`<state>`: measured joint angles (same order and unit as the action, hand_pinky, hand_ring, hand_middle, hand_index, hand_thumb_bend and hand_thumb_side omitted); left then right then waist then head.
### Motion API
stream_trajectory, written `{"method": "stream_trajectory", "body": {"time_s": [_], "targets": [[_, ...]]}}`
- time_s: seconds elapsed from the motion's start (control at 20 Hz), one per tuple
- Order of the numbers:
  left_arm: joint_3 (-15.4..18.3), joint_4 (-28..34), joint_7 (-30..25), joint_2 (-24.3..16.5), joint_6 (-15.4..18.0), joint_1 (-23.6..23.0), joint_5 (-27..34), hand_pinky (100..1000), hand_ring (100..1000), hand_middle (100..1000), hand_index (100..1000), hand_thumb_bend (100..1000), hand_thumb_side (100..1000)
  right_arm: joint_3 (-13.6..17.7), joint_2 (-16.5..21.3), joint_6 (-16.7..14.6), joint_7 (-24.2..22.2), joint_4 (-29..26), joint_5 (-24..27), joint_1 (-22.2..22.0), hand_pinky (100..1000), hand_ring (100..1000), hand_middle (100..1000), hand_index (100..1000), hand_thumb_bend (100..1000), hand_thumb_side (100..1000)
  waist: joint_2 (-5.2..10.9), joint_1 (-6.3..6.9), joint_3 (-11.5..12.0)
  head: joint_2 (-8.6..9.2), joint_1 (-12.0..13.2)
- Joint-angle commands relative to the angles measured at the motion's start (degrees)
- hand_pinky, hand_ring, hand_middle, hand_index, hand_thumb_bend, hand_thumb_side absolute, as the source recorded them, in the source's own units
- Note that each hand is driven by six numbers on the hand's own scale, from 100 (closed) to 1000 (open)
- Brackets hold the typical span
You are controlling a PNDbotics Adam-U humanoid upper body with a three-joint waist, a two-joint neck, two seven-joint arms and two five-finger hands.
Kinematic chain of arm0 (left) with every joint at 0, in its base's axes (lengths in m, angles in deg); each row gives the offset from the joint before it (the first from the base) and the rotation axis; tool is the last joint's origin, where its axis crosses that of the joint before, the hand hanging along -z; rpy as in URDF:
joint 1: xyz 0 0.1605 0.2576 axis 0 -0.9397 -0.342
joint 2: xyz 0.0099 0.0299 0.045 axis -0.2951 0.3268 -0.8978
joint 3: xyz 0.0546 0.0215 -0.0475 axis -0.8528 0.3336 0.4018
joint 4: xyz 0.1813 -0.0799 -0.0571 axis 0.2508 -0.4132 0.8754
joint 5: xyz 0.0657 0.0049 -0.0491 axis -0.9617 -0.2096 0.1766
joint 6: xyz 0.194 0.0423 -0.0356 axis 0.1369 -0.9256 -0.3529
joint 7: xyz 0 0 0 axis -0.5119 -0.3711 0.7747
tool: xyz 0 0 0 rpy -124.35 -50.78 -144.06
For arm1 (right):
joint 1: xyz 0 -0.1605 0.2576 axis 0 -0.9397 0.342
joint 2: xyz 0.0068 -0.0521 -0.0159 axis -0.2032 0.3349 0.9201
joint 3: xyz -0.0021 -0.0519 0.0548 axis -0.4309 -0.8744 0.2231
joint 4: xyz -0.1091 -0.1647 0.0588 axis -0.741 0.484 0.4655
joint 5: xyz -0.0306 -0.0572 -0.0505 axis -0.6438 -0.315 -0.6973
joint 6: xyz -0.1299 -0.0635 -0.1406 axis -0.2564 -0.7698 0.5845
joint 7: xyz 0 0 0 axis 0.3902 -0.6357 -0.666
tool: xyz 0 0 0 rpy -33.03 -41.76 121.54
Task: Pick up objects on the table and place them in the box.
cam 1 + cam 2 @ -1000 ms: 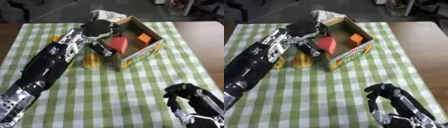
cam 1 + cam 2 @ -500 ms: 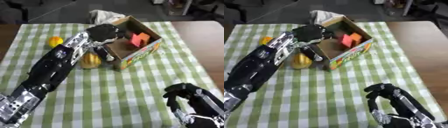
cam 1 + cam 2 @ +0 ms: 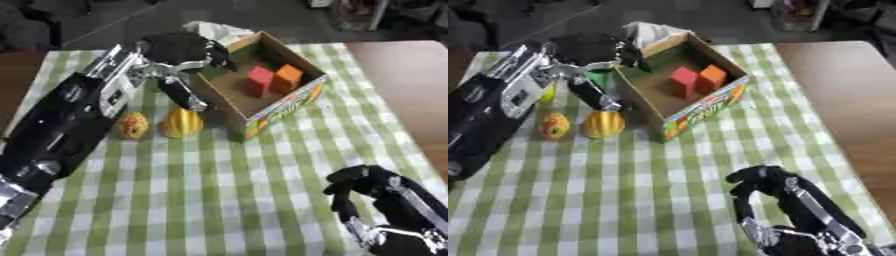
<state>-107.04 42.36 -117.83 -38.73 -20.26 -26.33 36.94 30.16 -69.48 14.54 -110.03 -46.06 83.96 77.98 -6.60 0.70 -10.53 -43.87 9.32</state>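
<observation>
The open cardboard box [image 3: 278, 108] stands at the table's far middle, with a red block [image 3: 259, 80] and an orange block [image 3: 289, 76] side by side inside it. My left hand [image 3: 176, 48] hovers just left of the box's near-left wall, empty, with one straight finger [image 3: 184, 94] pointing down toward the table. A yellow-orange fruit [image 3: 183, 123] and a smaller orange fruit [image 3: 133, 125] lie on the cloth under my left forearm. Another yellow-green piece [image 3: 547, 93] peeks out behind that arm. My right hand [image 3: 366, 186] rests at the lower right, fingers relaxed, holding nothing.
A green-and-white checked cloth [image 3: 219, 200] covers the table. Bare brown tabletop [image 3: 402, 85] shows to the right. A crumpled white thing [image 3: 210, 31] lies just behind the box. The near half of the cloth holds nothing but my arms.
The red block, held in my left hand over the box a second ago, now sits in the box beside the orange block. The left hand has let go and drawn back left.
</observation>
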Motion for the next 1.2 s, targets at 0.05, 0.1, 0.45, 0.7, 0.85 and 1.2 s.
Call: {"method": "stream_trajectory", "body": {"time_s": [0.05,0.1,0.45,0.7,0.85,1.2], "targets": [[1.1,0.9,-7.0,-3.3,-2.2,-0.5,0.0,751,682,722,871,424,428,0.5,0.8,-0.2,0.2,-0.6,-0.3,0.3,680,482,429,739,100,127,0.74,0.00,0.1,-0.25,-0.4],[1.4,0.0,-8.3,-3.1,-2.8,-1.0,-1.0,750,683,724,870,425,450,0.5,0.8,-0.2,0.2,-0.6,-0.4,0.3,680,482,429,739,100,127,0.74,-0.04,0.2,-0.25,-0.5],[3.0,-9.0,-9.6,0.5,-4.7,-1.9,-6.7,755,697,755,884,424,531,0.5,0.7,-0.2,0.3,-0.7,-0.4,0.3,680,481,429,740,100,125,0.74,-0.39,0.1,-0.25,-0.6],[3.8,-13.3,-4.4,3.0,-5.7,-1.6,-11.4,761,708,771,887,445,476,0.5,0.6,-0.2,0.2,-0.7,-0.3,0.2,680,481,430,740,100,125,0.73,-0.51,-0.1,-0.25,-0.6],[4.3,-15.6,-0.9,4.5,-6.4,-1.6,-14.1,755,702,759,871,422,431,0.5,0.5,-0.2,0.3,-0.7,-0.3,0.2,680,481,430,740,100,126,0.71,-0.53,-0.2,-0.25,-0.5],[5.1,-18.3,4.8,6.2,-6.3,-2.6,-13.2,627,543,553,707,292,294,0.6,0.4,-0.2,0.3,-0.6,-0.3,0.3,681,481,431,740,100,127,0.67,-0.45,-0.4,-0.25,-0.6]]}}
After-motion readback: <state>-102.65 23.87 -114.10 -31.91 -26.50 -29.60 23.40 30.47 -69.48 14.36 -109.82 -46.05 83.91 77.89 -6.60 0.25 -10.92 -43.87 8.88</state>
